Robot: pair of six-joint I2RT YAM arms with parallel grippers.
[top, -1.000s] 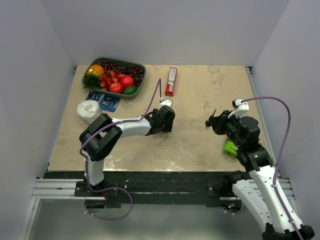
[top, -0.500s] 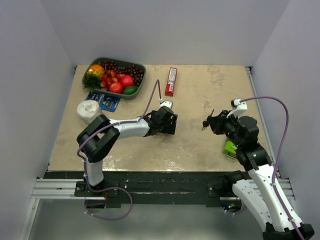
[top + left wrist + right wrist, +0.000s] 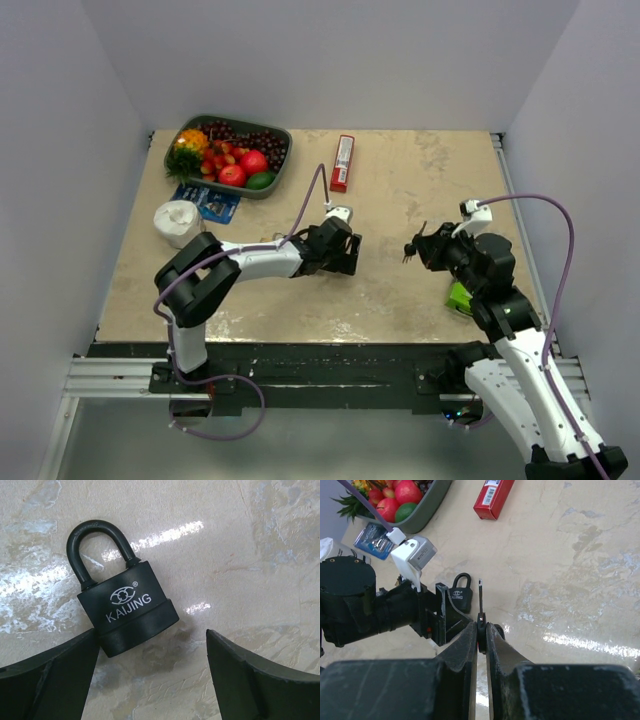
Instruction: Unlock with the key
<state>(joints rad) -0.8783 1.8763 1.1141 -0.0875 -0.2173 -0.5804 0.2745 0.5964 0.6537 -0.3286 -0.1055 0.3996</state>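
The beige marbled table [image 3: 400,180] carries the black KAIJING padlock [image 3: 127,612] lying flat near its centre. The left gripper [image 3: 349,256] has its jaws spread wide, flanking the base end of the lock body. The right gripper [image 3: 481,630] is pinched narrow on the key [image 3: 480,596], held above the surface just right of the padlock. For this step, close the left jaws squarely on the body flanks, present the base keyway, then align the blade before inserting.

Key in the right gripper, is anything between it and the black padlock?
The left gripper lies between the key in the right gripper and the black padlock. The left gripper, open, flanks the lock's bottom end and may crowd the approach.
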